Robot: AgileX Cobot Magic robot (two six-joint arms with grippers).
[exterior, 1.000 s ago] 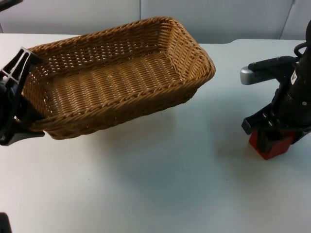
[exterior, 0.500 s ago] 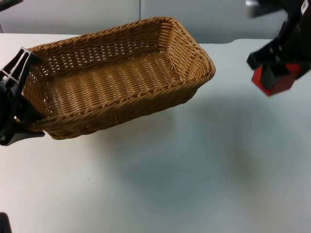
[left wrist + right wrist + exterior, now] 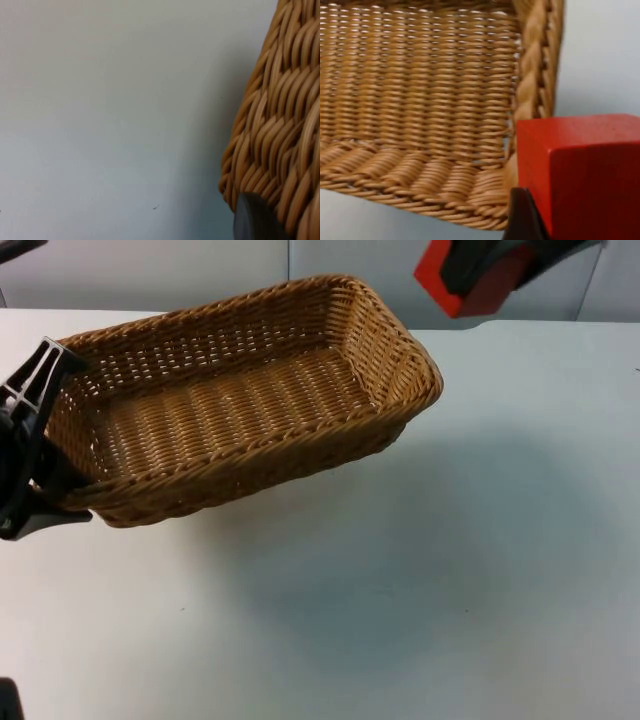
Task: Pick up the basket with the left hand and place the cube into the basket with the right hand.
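The left gripper (image 3: pixel 45 430) sits at the near left of the white table (image 3: pixel 420 570), its fingers clamped on the short end wall of the woven basket (image 3: pixel 240 400). In the left wrist view one dark fingertip (image 3: pixel 255 220) presses against the outside of the basket's wicker wall (image 3: pixel 280 125), with bare table (image 3: pixel 100 125) beside it. The basket is held off the table top, tilted, casting a soft shadow on the surface below and to its right; its long axis runs from the left gripper rightward across the table, angled slightly toward the grey partition wall (image 3: pixel 150 270), and its inside is bare weave. Farther back, above the basket's far right corner and just beyond its rim, the right gripper (image 3: pixel 490 265) hangs in the air with the red cube (image 3: pixel 470 285) grasped between its fingers. In the right wrist view the cube (image 3: pixel 585 170) stands close against a black fingertip (image 3: pixel 522 215), which lies along its side, and behind it lie the basket's braided rim (image 3: pixel 532 65) and woven floor; the cube is over the rim's edge rather than over the middle of the basket.
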